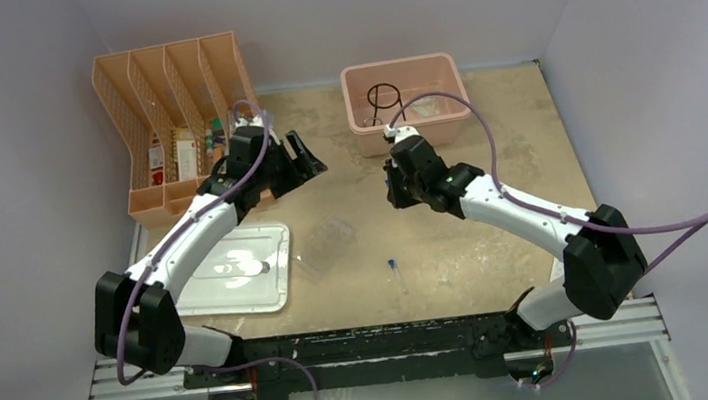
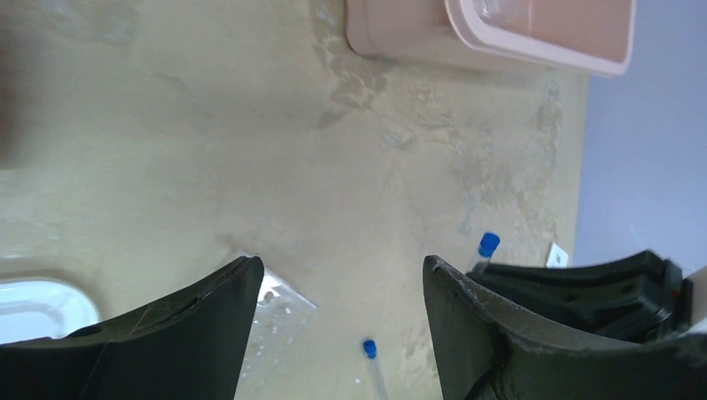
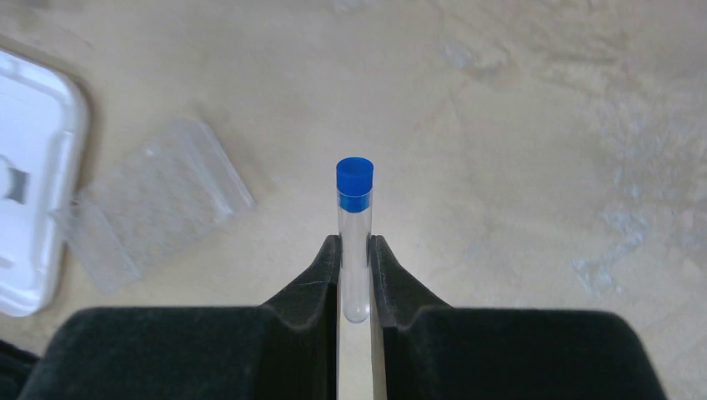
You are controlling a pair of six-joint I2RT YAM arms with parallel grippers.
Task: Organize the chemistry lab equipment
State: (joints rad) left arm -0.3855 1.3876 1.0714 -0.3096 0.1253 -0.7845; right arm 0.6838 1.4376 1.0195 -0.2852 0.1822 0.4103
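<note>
My right gripper (image 1: 394, 193) hangs over the middle of the table. In the right wrist view it (image 3: 354, 243) is shut on a clear blue-capped vial (image 3: 354, 221), which stands upright between the fingers above the table. A second blue-capped vial (image 1: 395, 272) lies on the table near the front; it also shows in the left wrist view (image 2: 372, 360). A clear plastic zip bag lies left of it. My left gripper (image 1: 309, 157) is open and empty, raised beside the orange organizer; its jaws (image 2: 342, 263) stand wide apart. A black wire ring tripod (image 1: 384, 97) sits in the pink bin (image 1: 459, 97).
An orange multi-slot organizer (image 1: 133, 104) with small items stands at the back left. A flat white lid (image 1: 267, 270) lies at the front left. The pink bin is at the back centre. Purple walls close in both sides.
</note>
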